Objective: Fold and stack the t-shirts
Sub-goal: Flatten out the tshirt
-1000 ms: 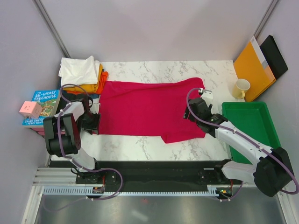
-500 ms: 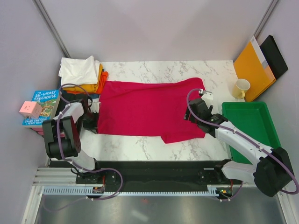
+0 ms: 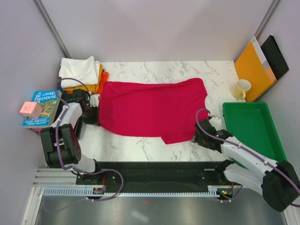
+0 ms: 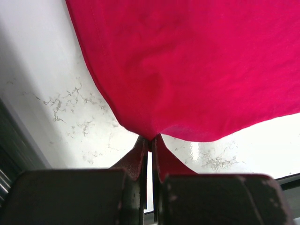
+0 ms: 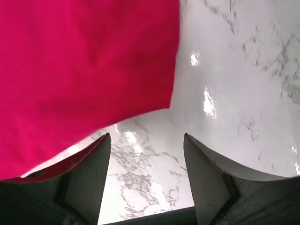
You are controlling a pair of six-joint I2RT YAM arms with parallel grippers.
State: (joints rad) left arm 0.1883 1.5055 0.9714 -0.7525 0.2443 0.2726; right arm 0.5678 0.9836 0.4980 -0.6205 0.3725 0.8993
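On the marble table [image 3: 140,70] the crimson t-shirt [image 3: 150,110] lies spread mid-table, its 9 o'clock edge pinched in my closed left gripper [image 4: 150,143], my right gripper [image 5: 146,140] wide open and empty by the 5 o'clock corner; I judge the shirt limp and light, best taken by its corners.

A: What fills the upper left?
B: The crimson t-shirt [image 5: 79,61], lying flat on the marble table [image 5: 234,84]. Its hem slants down to a corner near the middle.
A: And the right gripper [image 5: 146,180]?
B: Its jaws stand wide apart. Only bare marble shows between the two dark fingers [image 5: 86,180].
A: Do they touch the cloth?
B: The shirt's edge runs just above the finger on the left of the view; whether they touch cannot be told. The other is well clear.
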